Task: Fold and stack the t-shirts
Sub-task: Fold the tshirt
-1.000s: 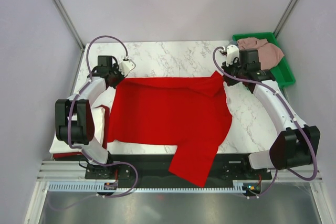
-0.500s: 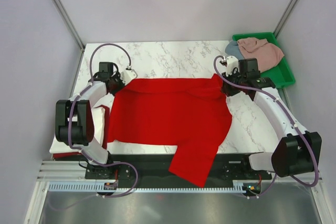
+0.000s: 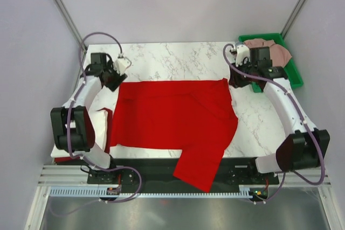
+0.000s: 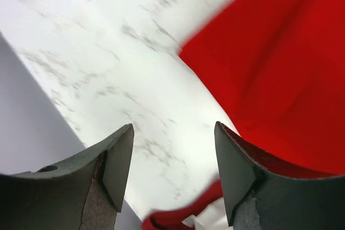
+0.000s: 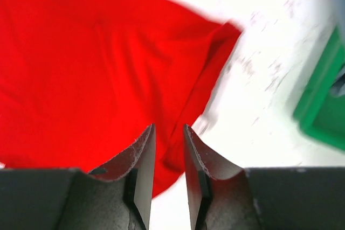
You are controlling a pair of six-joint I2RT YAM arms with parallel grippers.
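The big red t-shirt [image 3: 172, 114] lies spread on the marble table, its far edge flat and one sleeve hanging over the near edge. My left gripper [image 3: 114, 82] hovers off the shirt's far left corner. In the left wrist view it [image 4: 173, 127] stands wide open over bare marble with nothing in it, the red t-shirt [image 4: 280, 63] to its right. My right gripper [image 3: 236, 82] hovers at the far right corner. Its jaws [image 5: 168, 127] are a little apart and empty above the red t-shirt's [image 5: 97, 68] folded edge. A pale pink t-shirt [image 3: 272, 52] sits in the tray.
The green tray [image 3: 291, 76] stands at the back right, close behind my right arm, and shows at the right of the right wrist view [image 5: 323, 95]. A white cloth [image 3: 102, 116] lies at the table's left edge beside the red shirt.
Both grippers have let go of the red shirt's far corners and opened. Both have risen slightly. The shirt's far edge has dropped flat on the table.
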